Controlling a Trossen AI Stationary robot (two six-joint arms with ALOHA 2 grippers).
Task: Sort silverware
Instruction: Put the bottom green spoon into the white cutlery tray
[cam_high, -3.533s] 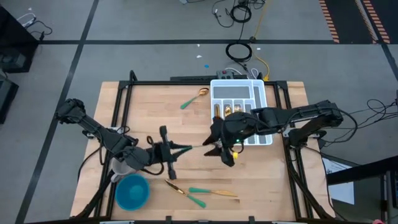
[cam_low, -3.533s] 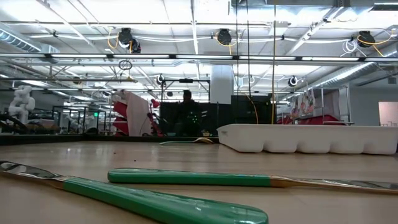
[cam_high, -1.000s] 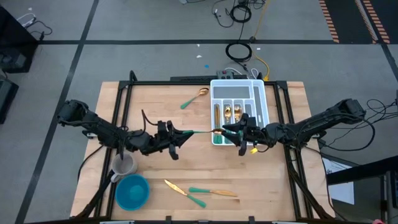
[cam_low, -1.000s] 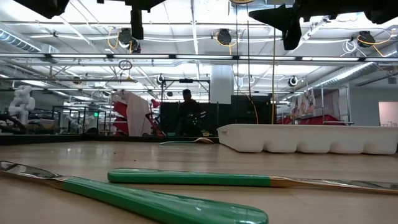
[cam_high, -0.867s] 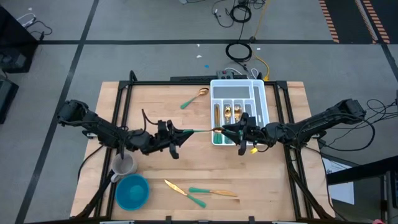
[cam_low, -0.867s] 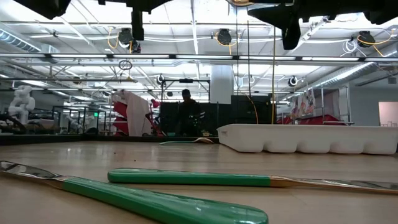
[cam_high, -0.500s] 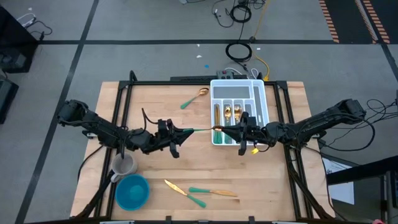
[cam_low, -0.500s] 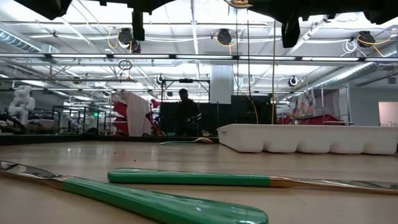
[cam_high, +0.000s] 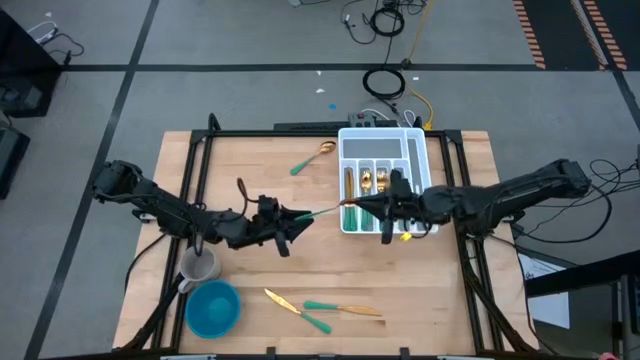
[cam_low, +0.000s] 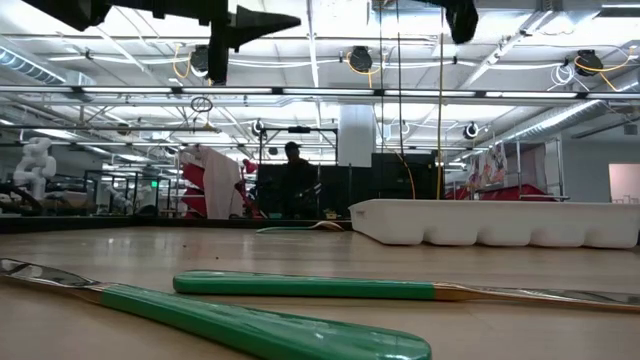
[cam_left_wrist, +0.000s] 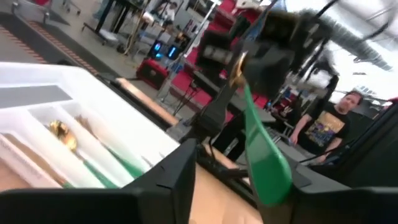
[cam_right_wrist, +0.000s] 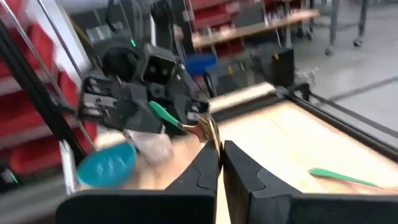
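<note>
Above the pale wooden table, just left of the white compartmented plastic tray, both arms are sharing one teal-handled, gold-headed utensil. The left gripper is opening around its handle end; the right gripper is pressing its jaws on the gold head. Judging by this, the left jaws should be releasing only once the right grip is firm. No writing is legible.

Both arms reach inward mid-table, left gripper and right gripper facing each other, only the right fingers closed.
</note>
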